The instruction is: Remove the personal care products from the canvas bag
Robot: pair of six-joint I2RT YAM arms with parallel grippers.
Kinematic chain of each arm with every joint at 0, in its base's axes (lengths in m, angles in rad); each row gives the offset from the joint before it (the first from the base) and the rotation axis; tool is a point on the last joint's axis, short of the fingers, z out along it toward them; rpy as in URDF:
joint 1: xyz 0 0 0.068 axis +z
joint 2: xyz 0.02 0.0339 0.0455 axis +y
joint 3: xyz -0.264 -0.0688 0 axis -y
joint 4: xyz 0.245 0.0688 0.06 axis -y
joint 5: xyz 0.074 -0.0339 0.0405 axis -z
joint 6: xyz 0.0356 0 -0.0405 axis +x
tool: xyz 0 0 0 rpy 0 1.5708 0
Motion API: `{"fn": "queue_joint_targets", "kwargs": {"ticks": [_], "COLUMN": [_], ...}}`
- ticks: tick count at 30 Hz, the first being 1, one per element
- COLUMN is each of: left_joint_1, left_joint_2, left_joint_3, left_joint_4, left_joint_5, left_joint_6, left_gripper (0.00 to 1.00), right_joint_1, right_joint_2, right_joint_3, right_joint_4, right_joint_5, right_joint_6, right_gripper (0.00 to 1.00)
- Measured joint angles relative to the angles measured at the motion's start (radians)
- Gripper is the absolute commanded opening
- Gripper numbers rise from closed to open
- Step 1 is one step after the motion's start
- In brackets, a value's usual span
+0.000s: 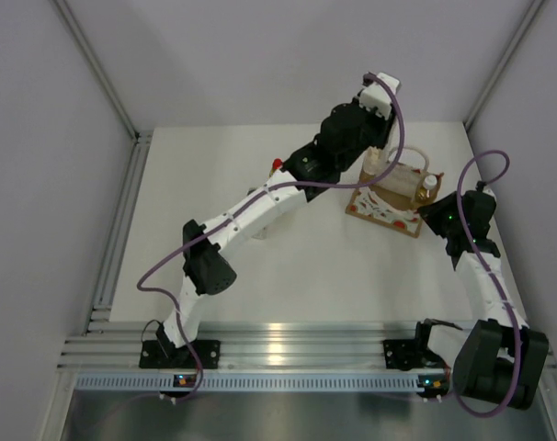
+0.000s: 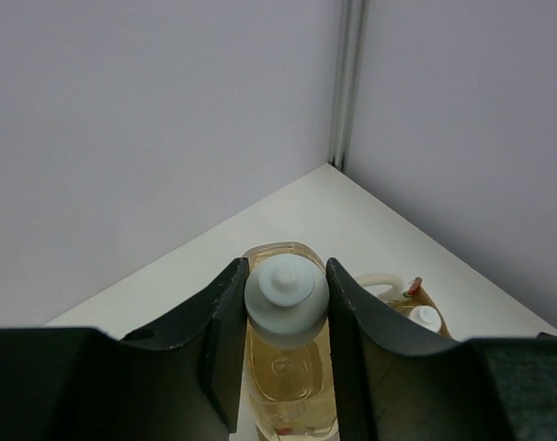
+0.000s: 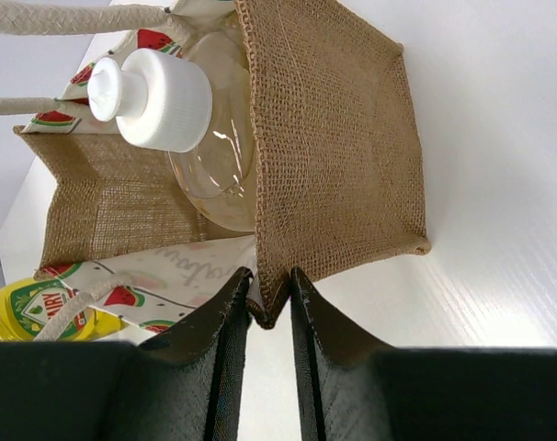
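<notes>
My left gripper [image 2: 286,292] is shut on the white cap [image 2: 284,296] of a clear amber-filled bottle [image 2: 288,372], which hangs straight down between the fingers. From above, that gripper [image 1: 375,162] sits over the canvas bag's [image 1: 387,204] left end. A second white-capped bottle [image 2: 426,318] stands in the bag, its cap [image 1: 429,183] visible from above. In the right wrist view that bottle [image 3: 214,156] leans inside the tan bag [image 3: 343,138]. My right gripper [image 3: 270,301] is shut on the bag's near corner seam. A yellow bottle [image 3: 26,308] lies past the printed panel.
Grey walls close in the white table [image 1: 288,276] at the back and on both sides. The bag's rope handles [image 3: 67,18] loop over its mouth. A red cap [image 1: 278,165] shows beside the left arm's forearm. An aluminium rail runs along the near edge.
</notes>
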Motion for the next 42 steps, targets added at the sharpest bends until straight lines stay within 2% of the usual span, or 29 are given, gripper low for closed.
{"fn": "queue_joint_targets", "kwargs": {"ticks": [4, 7, 13, 18, 24, 33, 38, 42], "left_joint_1": [0.054, 0.119, 0.338, 0.529, 0.661, 0.689, 0.677, 0.632], "left_joint_2": [-0.066, -0.152, -0.339, -0.43, -0.507, -0.576, -0.578, -0.58], "left_joint_3": [-0.012, -0.094, -0.296, -0.397, -0.541, -0.978, -1.172, -1.253], "left_joint_4": [-0.033, -0.033, -0.07, -0.086, -0.076, 0.13, 0.238, 0.313], "left_joint_5": [-0.025, -0.022, 0.018, -0.005, 0.003, -0.01, -0.001, -0.045], "left_joint_6": [0.001, -0.01, -0.088, -0.103, -0.157, -0.17, -0.19, -0.156], "left_gripper": [0.0, 0.0, 0.0, 0.0, 0.0, 0.0, 0.0, 0.0], "right_joint_1": [-0.001, -0.002, -0.002, -0.002, -0.004, -0.006, -0.007, -0.007], "right_joint_2": [0.0, 0.0, 0.002, 0.008, 0.012, 0.024, 0.025, 0.025], "right_joint_3": [0.0, 0.0, 0.003, 0.008, 0.01, 0.021, 0.021, 0.021], "right_joint_4": [0.0, 0.0, 0.0, -0.001, -0.001, -0.002, -0.002, -0.002], "right_joint_5": [0.0, 0.0, 0.0, -0.001, -0.001, -0.007, -0.009, -0.013], "right_joint_6": [-0.005, -0.007, -0.014, -0.016, -0.016, -0.016, -0.019, -0.024], "right_gripper": [0.22, 0.22, 0.22, 0.22, 0.22, 0.22, 0.22, 0.22]}}
